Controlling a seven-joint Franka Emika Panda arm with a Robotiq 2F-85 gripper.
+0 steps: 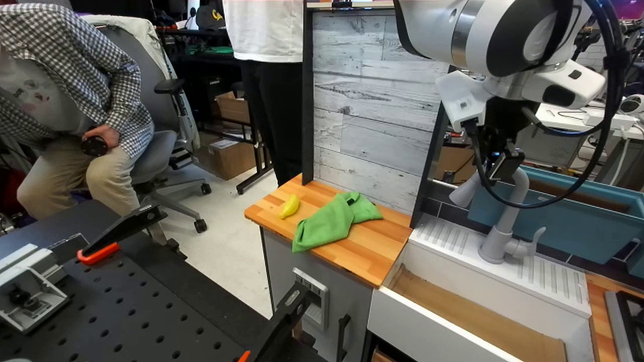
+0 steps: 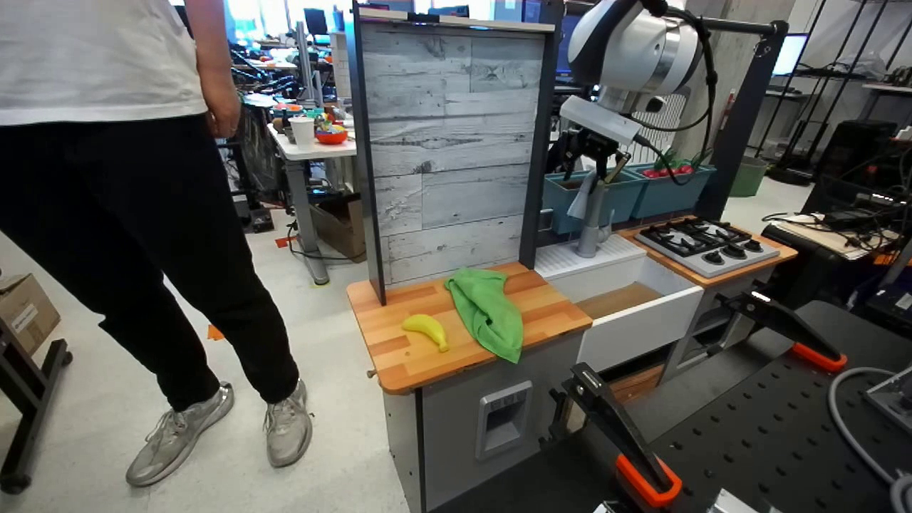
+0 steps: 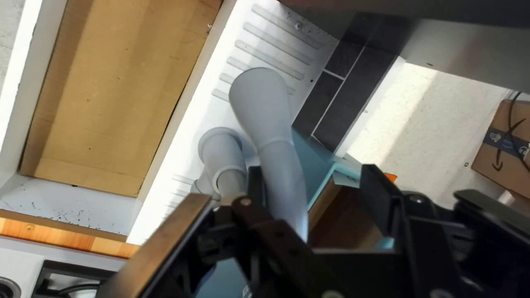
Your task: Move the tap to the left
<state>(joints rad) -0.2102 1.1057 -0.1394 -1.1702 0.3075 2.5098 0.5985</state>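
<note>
The tap is a pale grey faucet on the back ledge of the white sink, seen in both exterior views (image 1: 503, 226) (image 2: 590, 231). Its arched spout and flared head fill the middle of the wrist view (image 3: 273, 124). My gripper is at the top of the spout in both exterior views (image 1: 505, 158) (image 2: 591, 157). In the wrist view my gripper (image 3: 314, 176) is open, with the spout between its fingers. The spout lies close beside the left finger, and a wide gap separates it from the right finger. Contact with the left finger cannot be told. The top of the arch is hidden behind the gripper.
The white sink (image 1: 437, 324) lies in front of the tap. A blue-grey bin (image 1: 568, 221) stands behind it. A wood-panel wall (image 1: 372, 110) rises beside the sink. A green cloth (image 1: 327, 223) and a yellow banana (image 1: 290, 206) lie on the wooden counter. A stove (image 2: 705, 246) sits beyond the sink.
</note>
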